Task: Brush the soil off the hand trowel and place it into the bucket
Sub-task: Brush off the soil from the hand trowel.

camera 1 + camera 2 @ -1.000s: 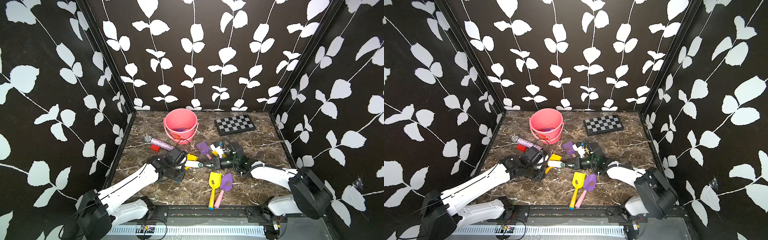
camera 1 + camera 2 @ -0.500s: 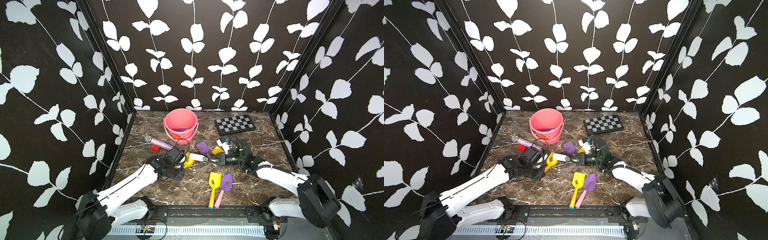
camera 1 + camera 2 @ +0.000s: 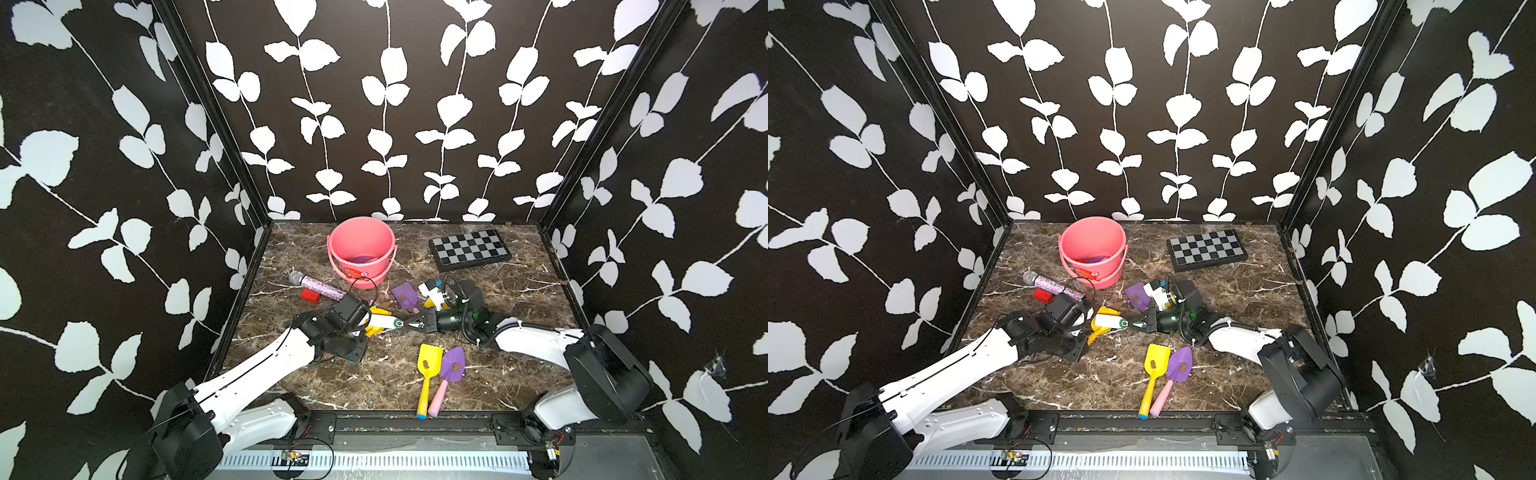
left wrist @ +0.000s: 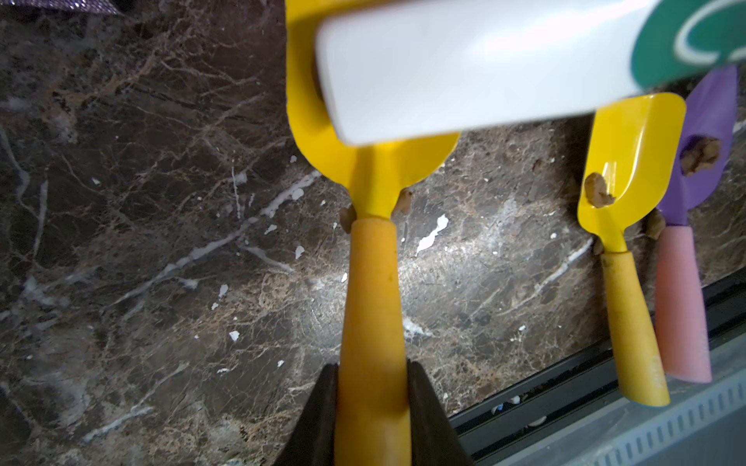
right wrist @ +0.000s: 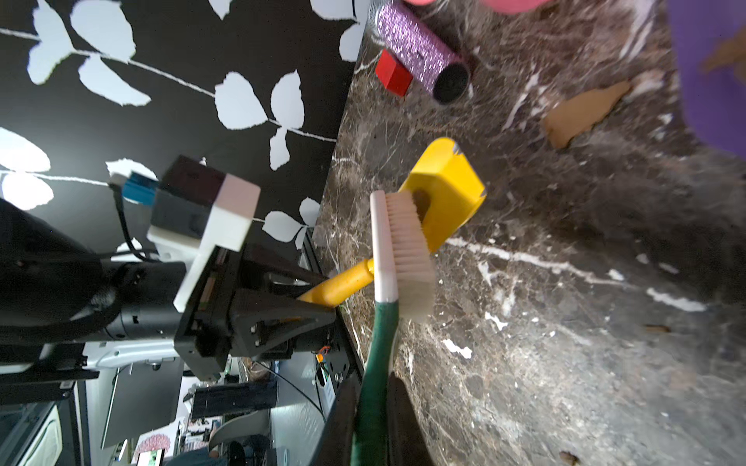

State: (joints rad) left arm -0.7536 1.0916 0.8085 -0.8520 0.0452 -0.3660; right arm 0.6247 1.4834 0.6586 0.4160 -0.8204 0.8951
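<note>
Left wrist view: the left gripper pinches the orange-yellow handle of a yellow plastic hand trowel, held over the brown marble tabletop. The right gripper is clamped on the green handle of a white-bristled scrubbing brush, whose bristles lie against the trowel's blade beside a small brown soil lump. In both top views the round salmon-pink plastic bucket stands behind them, apart, toward the rear wall.

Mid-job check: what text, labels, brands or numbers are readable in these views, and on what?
Label on the bucket: white marks on red-orange, too small to read.
Green handle of the brush: white curved mark, blurred and cut off, no letters.
Nothing readable elsewhere.
</note>
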